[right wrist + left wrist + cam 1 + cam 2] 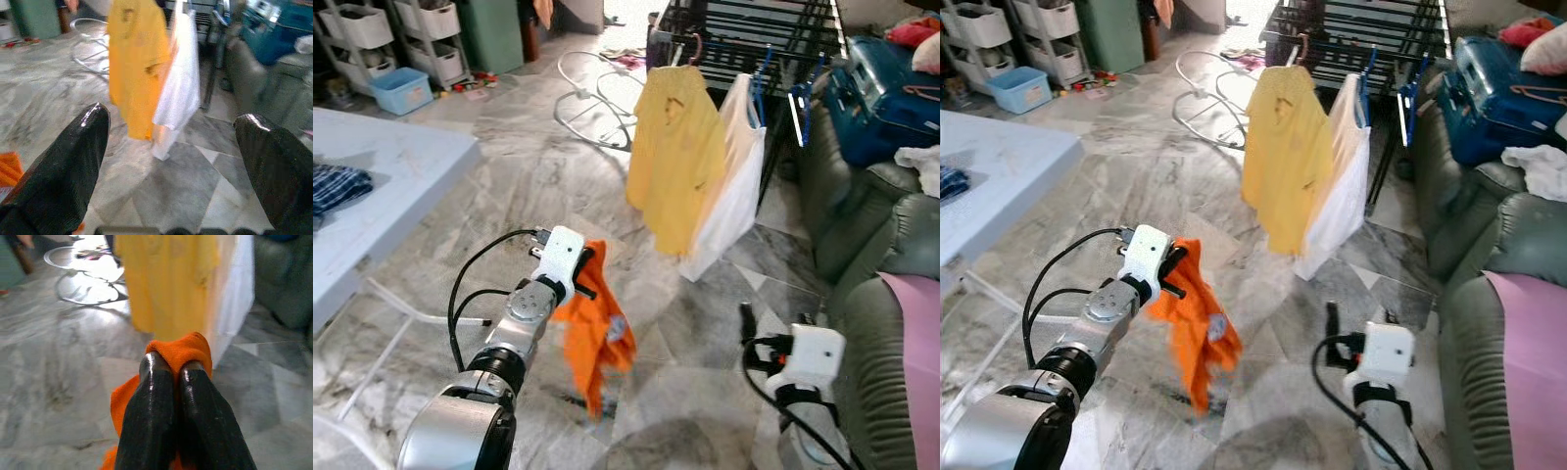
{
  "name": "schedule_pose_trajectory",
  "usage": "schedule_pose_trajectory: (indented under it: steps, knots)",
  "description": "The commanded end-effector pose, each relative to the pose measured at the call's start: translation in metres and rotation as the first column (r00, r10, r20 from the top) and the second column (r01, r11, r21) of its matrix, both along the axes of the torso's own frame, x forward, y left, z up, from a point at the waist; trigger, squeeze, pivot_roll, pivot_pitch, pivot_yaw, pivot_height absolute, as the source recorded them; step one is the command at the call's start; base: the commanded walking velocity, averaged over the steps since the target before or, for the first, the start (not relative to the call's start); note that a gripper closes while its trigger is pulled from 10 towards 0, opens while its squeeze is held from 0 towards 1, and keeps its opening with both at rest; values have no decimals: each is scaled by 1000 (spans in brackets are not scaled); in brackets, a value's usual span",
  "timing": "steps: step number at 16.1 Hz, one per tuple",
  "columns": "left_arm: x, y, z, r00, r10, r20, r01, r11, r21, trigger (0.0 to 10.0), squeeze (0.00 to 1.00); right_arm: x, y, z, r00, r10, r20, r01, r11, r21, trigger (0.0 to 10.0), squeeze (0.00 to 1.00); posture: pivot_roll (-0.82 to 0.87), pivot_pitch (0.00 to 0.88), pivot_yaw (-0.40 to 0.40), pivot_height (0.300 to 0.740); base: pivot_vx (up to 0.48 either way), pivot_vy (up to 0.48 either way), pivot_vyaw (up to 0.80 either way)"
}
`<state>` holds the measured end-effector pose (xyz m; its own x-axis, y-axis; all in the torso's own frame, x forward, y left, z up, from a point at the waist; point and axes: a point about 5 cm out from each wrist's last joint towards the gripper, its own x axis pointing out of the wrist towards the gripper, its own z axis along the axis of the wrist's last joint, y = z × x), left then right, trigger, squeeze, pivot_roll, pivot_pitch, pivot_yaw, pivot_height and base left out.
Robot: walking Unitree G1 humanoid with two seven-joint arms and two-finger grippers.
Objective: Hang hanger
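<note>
Nearest, the left hand point(168, 369) is pinched tight on a crumpled orange cloth garment point(595, 328), which dangles above the grey marble floor point(509, 186). The right hand point(171, 147) hovers low beside it, fingers spread wide and holding nothing. Farther ahead, a yellow short-sleeved shirt point(674, 162) and a white garment point(736, 186) hang side by side, touching, from the black metal drying rack point(754, 29).

Orange garment point(597, 333) soft cloth; floor point(509, 176) polished veined marble; sofa point(862, 225) green leather, glossy.
</note>
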<state>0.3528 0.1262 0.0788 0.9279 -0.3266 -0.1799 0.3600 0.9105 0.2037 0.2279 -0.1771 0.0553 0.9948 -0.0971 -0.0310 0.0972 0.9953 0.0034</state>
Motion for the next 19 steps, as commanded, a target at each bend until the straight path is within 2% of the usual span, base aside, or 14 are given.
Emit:
schedule_pose_trajectory:
  steps: [1,3,5,6,7,8,9,10,13,15,17,19]
  knots:
    - [-13,1,-15,999,36,1,-36,999,-18,10000,0,-1,-3,6,1000,-3,20,3,1000,-21,10000,0,66,10,-76,740,0,0,0]
    - [-25,5,-26,998,65,2,-65,997,-30,10000,0,-1,-4,7,1000,-8,23,9,1000,-24,10000,0,72,7,-73,740,0,0,0]
    - [-40,21,-43,979,201,-44,-204,977,-63,10000,0,-1,-8,8,1000,-17,26,18,999,-28,10000,0,93,4,-82,740,0,0,0]
    - [-40,31,-39,975,222,-15,-222,974,-51,10000,0,-1,-9,9,1000,-16,26,17,999,-32,10000,0,101,7,-86,740,0,0,0]
    - [-40,40,-37,980,200,-5,-200,979,-30,10000,0,-2,-9,9,1000,-7,24,8,999,-38,10000,0,105,9,-88,740,0,0,0]
    - [-41,40,-37,984,176,2,-176,984,-17,10000,0,-2,-9,9,1000,-3,22,4,999,-43,10000,0,100,12,-85,740,0,0,0]
    - [-43,37,-36,992,126,23,-126,992,4,10000,0,-3,-10,10,1000,-2,24,3,999,-49,10000,0,95,18,-81,740,0,0,0]
    - [-43,36,-36,992,127,14,-127,992,-4,10000,0,-4,-11,11,999,-12,29,14,999,-49,10000,0,89,19,-76,740,0,0,0]
    - [-41,22,-35,994,109,-14,-109,992,-62,10000,0,-10,-11,9,998,-53,30,54,998,-33,10000,0,68,7,-55,740,0,0,0]
    - [-39,9,-32,999,47,-17,-48,995,-87,10000,0,-13,-9,7,998,-63,30,64,998,-28,10000,0,51,0,-33,740,0,0,0]
    - [-31,0,-25,999,19,-36,-24,989,-149,10000,0,-13,-9,8,997,-64,32,65,997,-28,10000,0,45,0,-25,740,129,0,0]
    - [-22,-11,-14,1000,-3,-18,0,984,-181,10000,0,-10,-7,10,998,-56,37,58,998,-37,10000,0,44,0,-27,740,270,0,0]
